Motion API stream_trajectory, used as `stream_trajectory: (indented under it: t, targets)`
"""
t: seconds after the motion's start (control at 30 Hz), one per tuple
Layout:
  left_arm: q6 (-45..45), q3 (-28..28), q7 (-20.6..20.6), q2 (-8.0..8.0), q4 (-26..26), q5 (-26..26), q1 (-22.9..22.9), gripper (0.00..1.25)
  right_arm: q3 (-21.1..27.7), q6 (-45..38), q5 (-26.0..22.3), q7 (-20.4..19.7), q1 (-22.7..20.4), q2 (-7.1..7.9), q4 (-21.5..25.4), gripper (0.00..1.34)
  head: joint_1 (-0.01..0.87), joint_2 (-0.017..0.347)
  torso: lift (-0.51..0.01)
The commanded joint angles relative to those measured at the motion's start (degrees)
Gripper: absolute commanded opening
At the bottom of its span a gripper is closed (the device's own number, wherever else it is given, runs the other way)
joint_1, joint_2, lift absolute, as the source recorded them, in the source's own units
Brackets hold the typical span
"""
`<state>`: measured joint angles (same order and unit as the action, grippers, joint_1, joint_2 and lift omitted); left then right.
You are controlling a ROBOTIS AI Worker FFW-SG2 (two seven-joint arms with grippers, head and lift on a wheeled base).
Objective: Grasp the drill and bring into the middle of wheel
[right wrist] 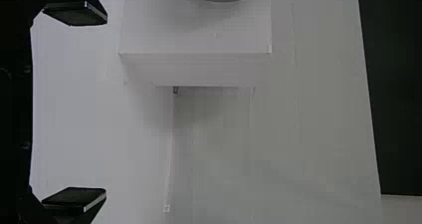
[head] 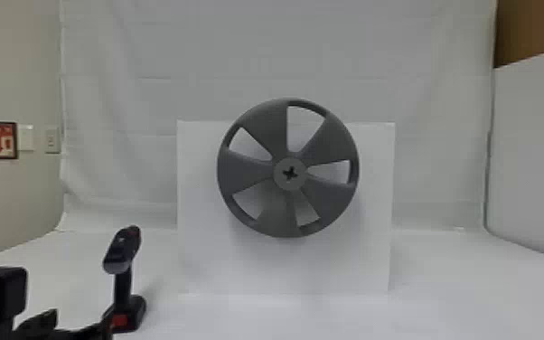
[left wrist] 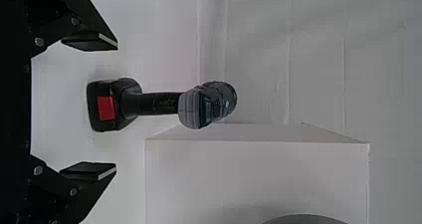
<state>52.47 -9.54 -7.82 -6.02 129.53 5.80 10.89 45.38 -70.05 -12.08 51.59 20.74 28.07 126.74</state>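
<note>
My left tool (head: 77, 326) comes in at the head view's lower left, its fingers spread wide toward the drill (head: 123, 287), which stands upright just beside it on the tabletop (head: 447, 294). In the right wrist view, my right tool (right wrist: 106, 105) has its fingers well apart too. Mid-frame in the head view, the grey wheel (head: 246, 173) sits upright against a white box (head: 212, 266).

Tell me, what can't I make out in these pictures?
- Front tip of the drill: left wrist view, hidden behind its own body.
- How the wheel is fixed to the white block: head view, hidden behind the wheel.
- Part of the left hand: head view, cut off by the edge.
- Most of the wheel: right wrist view, cut off.
</note>
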Motion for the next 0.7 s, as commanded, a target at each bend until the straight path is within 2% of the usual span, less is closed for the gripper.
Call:
stream_trajectory:
  t: [0.0,0.67]
  targets:
    - [0.0,0.2,0.0,-0.05,0.0,0.0,0.1,0.86,-0.1,-0.2,0.0,0.0,0.0,0.05,0.0,1.25,0.054,0.031,-0.403]
    - [0.0,0.2,0.0,-0.05,0.0,0.0,0.0,0.86,-0.5,-0.2,0.2,0.0,0.3,-0.03,0.0,1.25,0.054,0.031,-0.403]
